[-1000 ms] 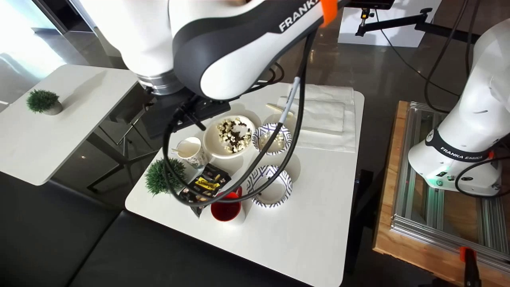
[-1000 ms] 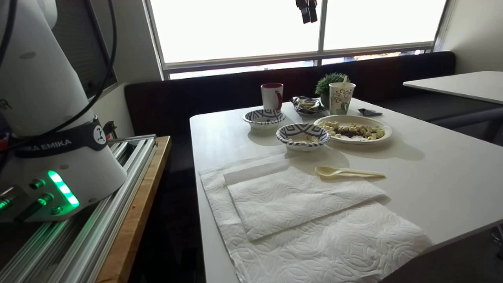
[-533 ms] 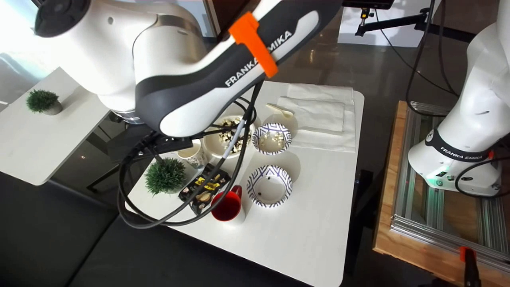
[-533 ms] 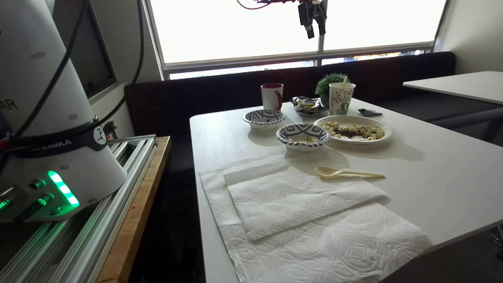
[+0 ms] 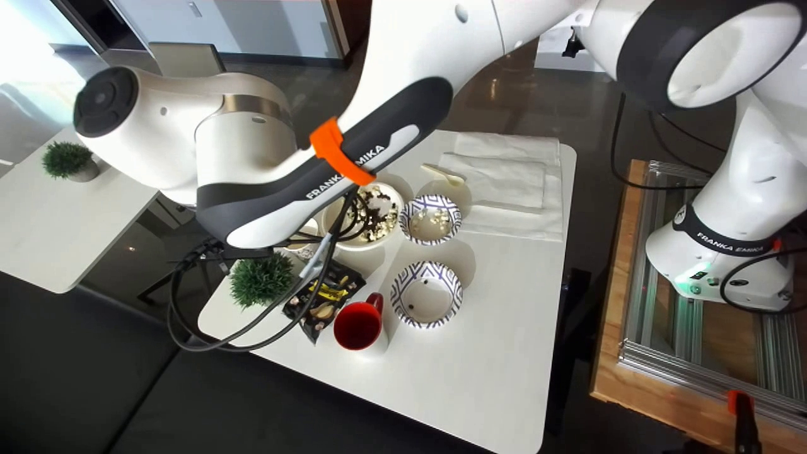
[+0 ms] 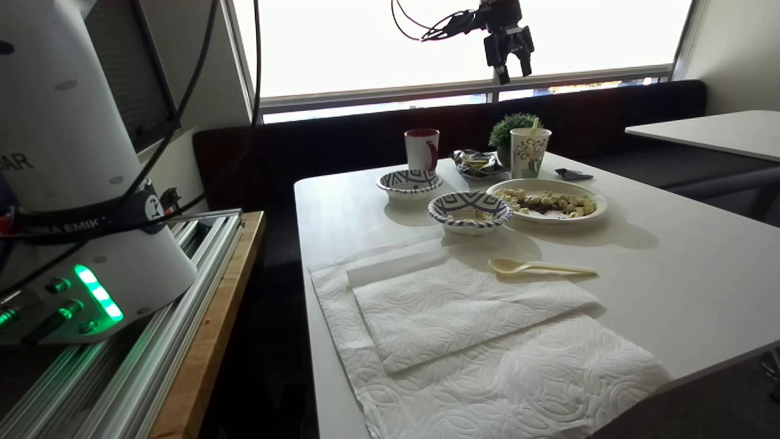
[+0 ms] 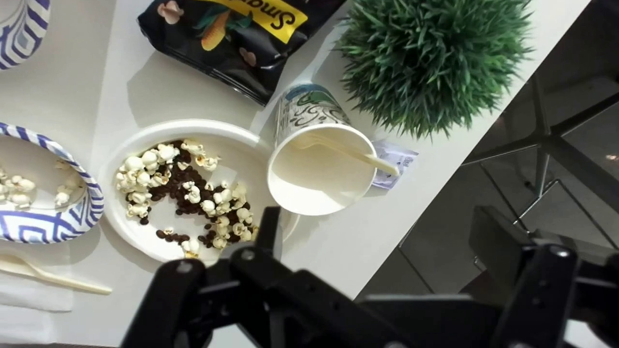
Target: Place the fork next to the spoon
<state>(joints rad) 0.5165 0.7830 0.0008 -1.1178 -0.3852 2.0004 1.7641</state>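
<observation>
A pale yellow spoon (image 6: 510,266) lies on the table at the napkin's edge, in both exterior views (image 5: 453,179) and at the lower left of the wrist view (image 7: 46,276). A paper cup (image 7: 309,193) holds a pale utensil (image 7: 382,164) whose handle end sticks out over the rim. Its head is down inside the cup, so I cannot tell its shape; no other fork shows. The cup (image 6: 527,155) stands beside the plate in an exterior view. My gripper (image 6: 515,70) is open and empty, above the table and cup. Its fingers stand wide apart in the wrist view (image 7: 384,227).
A plate of popcorn and dark beans (image 7: 145,246) stands against the cup. A potted plant (image 7: 435,63) and a black snack bag (image 7: 217,53) are close by. Two patterned bowls (image 5: 430,219) (image 5: 427,295), a red-white mug (image 5: 358,328) and paper napkins (image 6: 463,323) are also on the table.
In an exterior view the gripper has come down into view and moved slightly right, its fingers still wide apart. The arm has swung toward the plant end of the table. The table objects have not moved.
</observation>
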